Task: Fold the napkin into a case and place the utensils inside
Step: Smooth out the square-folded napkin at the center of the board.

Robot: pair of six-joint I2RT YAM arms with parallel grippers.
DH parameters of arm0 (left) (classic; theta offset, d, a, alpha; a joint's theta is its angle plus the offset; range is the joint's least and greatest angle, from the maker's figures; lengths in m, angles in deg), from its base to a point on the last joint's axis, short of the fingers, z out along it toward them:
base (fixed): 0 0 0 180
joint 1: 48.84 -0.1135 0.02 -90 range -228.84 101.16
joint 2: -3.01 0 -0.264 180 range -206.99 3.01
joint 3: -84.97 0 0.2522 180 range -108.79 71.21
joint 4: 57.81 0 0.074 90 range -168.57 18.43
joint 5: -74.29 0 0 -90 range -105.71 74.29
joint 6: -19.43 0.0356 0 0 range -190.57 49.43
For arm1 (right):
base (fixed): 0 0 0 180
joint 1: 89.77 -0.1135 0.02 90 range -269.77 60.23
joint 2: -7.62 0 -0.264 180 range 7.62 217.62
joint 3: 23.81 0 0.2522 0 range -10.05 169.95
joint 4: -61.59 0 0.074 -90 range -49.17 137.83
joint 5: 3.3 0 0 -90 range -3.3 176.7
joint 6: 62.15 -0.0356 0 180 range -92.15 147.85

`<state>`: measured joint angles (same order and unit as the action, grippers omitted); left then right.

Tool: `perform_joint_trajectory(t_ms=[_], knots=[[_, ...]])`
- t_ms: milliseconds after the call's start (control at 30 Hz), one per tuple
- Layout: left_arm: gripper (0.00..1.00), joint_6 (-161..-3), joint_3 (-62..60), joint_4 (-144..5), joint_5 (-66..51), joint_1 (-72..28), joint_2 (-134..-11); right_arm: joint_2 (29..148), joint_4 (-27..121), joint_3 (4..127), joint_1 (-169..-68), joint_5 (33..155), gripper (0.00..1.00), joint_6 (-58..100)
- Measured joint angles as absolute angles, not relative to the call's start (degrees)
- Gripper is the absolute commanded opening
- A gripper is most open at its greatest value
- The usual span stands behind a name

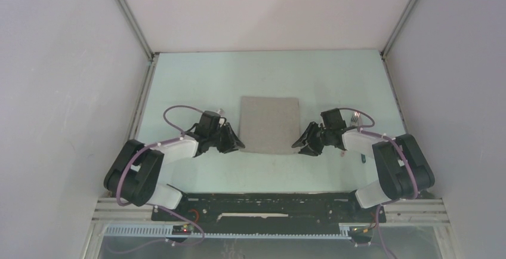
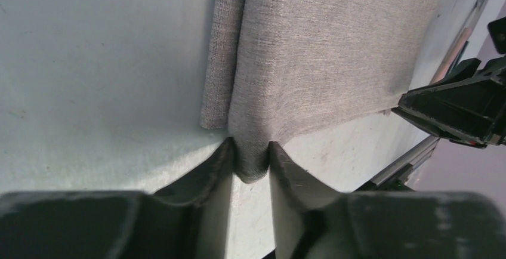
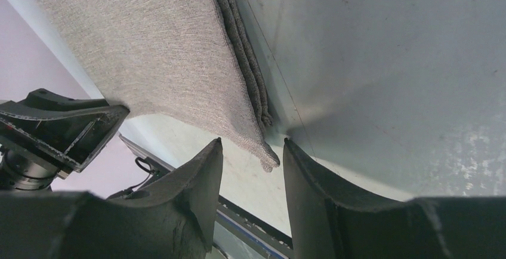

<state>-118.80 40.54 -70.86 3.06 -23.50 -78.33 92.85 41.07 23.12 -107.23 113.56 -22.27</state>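
- left pincer has its jaws narrowed on the near left corner of the napkin; the cloth bunches between the two fingers and fills the gap.
- right pincer stands about half wide, one jaw on either side of the near right corner; the corner tip lies loose in the gap.
- the napkin lies flat mid-way across the pale green worktop, between the two pincers, with folded layers showing along both side edges.
- fork: silver tines peek out behind the right wrist, apart from the napkin's right edge; the handle's end shows on the near side of the arm.
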Motion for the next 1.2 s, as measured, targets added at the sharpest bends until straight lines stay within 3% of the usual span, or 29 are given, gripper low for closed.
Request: perform_joint_trajectory(t_ms=[100,567,833,1067,1200], knots=[[0.17,-119.24,41.28,-69.28,4.02,-24.00,-78.77,92.85,41.31,23.01,-107.60,113.64,0.51,-22.65],[0.20,-121.36,46.59,-63.03,8.83,-27.39,-78.74,93.07,45.24,20.76,-107.88,115.50,0.46,-25.44],[0.20,-121.60,46.59,-62.84,9.13,-27.39,-79.18,93.07,44.57,20.63,-107.64,114.82,0.31,-25.05],[0.19,-121.60,46.59,-62.82,9.16,-27.39,-79.40,93.07,44.02,20.36,-106.64,114.91,0.28,-24.94],[0.17,-121.60,46.59,-62.82,9.16,-27.39,-79.40,93.07,44.02,20.32,-106.66,114.93,0.16,-24.96]])
